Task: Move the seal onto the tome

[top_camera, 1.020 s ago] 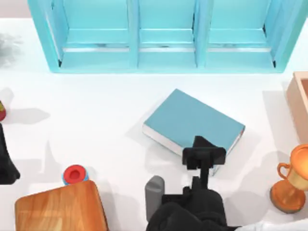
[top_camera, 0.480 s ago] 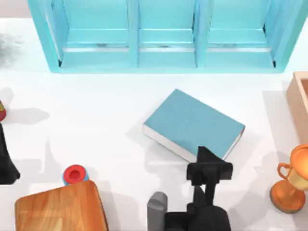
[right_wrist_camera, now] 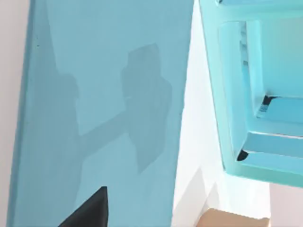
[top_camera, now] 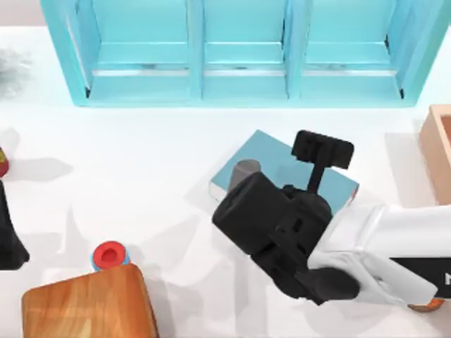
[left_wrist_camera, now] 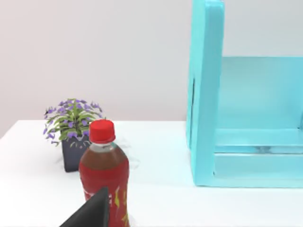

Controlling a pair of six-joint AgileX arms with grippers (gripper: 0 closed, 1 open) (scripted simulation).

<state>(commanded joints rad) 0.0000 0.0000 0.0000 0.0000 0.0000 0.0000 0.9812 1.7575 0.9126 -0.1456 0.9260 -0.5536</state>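
The right arm reaches in from the near right of the white table (top_camera: pixel 141 176), and its bulky black and white body covers the near part of the large teal-blue hardcover tome (top_camera: pixel 271 158). The tome lies flat and at an angle near the middle of the table, a little to the right, with its white page edges showing along its near-left side. The right gripper (top_camera: pixel 322 150) hangs over the far-right part of the cover. In the right wrist view the plain teal cover (right_wrist_camera: pixel 109 94) carries the gripper's shadow, with a dark gripper tip at the frame edge. Whether this claw is open, closed or holding anything cannot be told, and neither can the place of the seal.

The left gripper (top_camera: pixel 7 239) is parked at the far left edge of the table; its state cannot be told either. Its wrist view faces a cola bottle with a red cap (left_wrist_camera: pixel 104 175) and a small potted plant with purple flowers (left_wrist_camera: pixel 71 127).

A teal-blue shelf unit (top_camera: pixel 239 49) stands along the far side. A small flat red disc with a blue rim (top_camera: pixel 109 255) lies near left, just beside the far edge of a brown wooden board (top_camera: pixel 88 303). A light wooden box (top_camera: pixel 438 141) sits at the right edge.
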